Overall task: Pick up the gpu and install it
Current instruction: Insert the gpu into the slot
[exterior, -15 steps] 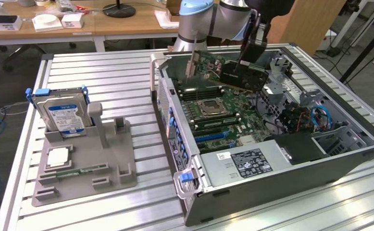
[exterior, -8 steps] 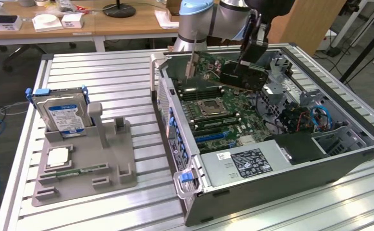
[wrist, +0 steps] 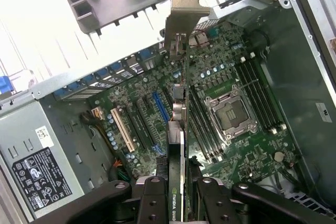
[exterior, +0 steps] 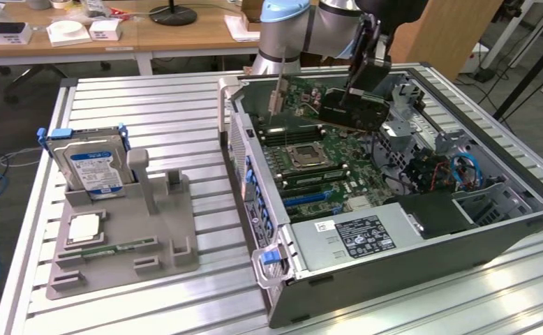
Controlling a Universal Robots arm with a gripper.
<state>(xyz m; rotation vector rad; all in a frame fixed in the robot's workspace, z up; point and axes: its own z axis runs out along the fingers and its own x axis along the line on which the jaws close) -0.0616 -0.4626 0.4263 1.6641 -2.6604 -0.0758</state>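
The gpu (exterior: 346, 113), a thin black card with a silver end bracket (exterior: 277, 98), hangs tilted over the far part of the motherboard (exterior: 332, 183) inside the open computer case (exterior: 253, 150). My gripper (exterior: 363, 89) is shut on its upper edge. In the wrist view the gpu (wrist: 177, 145) is seen edge-on between my fingers (wrist: 152, 195), its bracket (wrist: 184, 14) pointing toward the case's rear wall. It hovers above the expansion slots (wrist: 161, 106), beside the memory slots and the bare CPU socket (wrist: 231, 114).
A grey parts holder (exterior: 160, 223) on the slatted table holds a silver hard drive with a blue label (exterior: 90, 164), a CPU (exterior: 84, 227) and a green memory stick (exterior: 118, 246). The power supply (exterior: 355, 234) and blue cables (exterior: 463, 171) sit inside the case.
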